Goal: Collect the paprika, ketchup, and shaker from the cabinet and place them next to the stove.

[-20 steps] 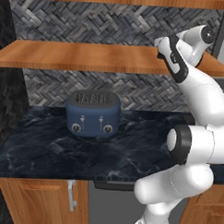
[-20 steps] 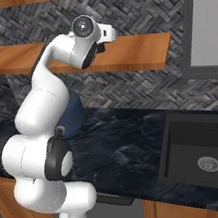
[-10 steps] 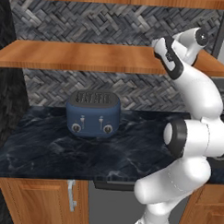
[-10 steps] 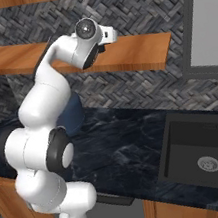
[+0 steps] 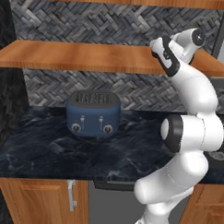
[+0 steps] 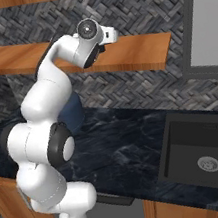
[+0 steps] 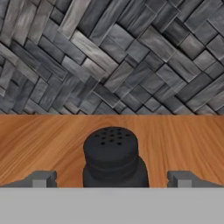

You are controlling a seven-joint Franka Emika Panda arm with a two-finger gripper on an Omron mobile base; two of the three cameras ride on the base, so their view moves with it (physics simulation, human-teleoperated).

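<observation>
Hand [image 7: 112, 179] spread wide, edged further left along cabinet [image 5: 88, 57] shelf; shaker [image 7: 112, 157] between fingertips, ungrasped.

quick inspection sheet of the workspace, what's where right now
surface: dark marbled counter, bare in front of the toaster
job's things: black shaker upright on the wooden shelf, centred between the fingertips
clutter: blue toaster at the back of the counter
grippers: gripper open, level with the shaker, not closed on it
cables: nothing seen
surroundings: herringbone tile wall, black sink, wood cupboards below
</observation>
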